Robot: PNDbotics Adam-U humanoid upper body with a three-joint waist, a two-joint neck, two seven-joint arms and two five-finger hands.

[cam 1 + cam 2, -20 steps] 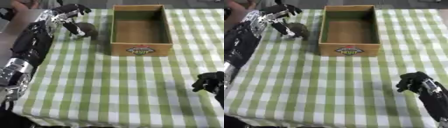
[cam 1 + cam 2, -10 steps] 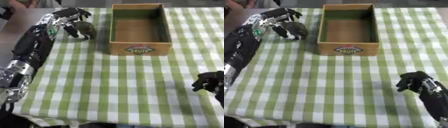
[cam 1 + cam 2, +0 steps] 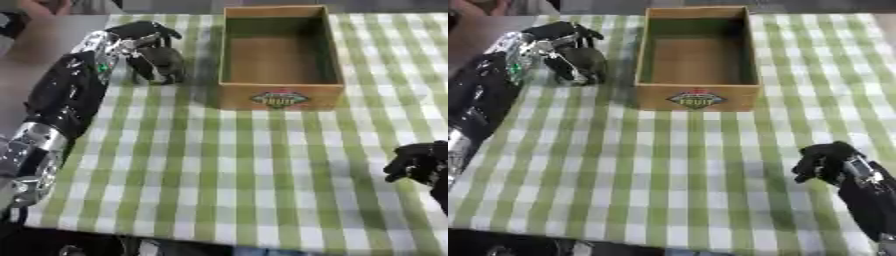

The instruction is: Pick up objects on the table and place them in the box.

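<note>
Left eye view gives us the clearest account of the working side. Our left hand (image 3: 144,37) is at the far left of the worktop (image 3: 227,170), its fingers curled down around a dark rounded object (image 3: 164,64). The object appears to rest on the green checked cloth, just beside the left wall of the box (image 3: 280,95) but apart from it. We cannot identify the object beyond its dark colour and lumpy outline, and whether the fingers fully clasp it or only cage it is hard to judge from here.

We judge the arm has reached along the left edge so the hand meets the object from above and outside, leaving the box side free for a short carry to the right.

The box stands open-topped with its labelled end toward us, and its visible floor is bare, so nothing is yet delivered. Our right hand (image 3: 826,162) sits open and idle near the lower right corner, holding nothing and well apart from the box, where it cannot obstruct the transfer.
</note>
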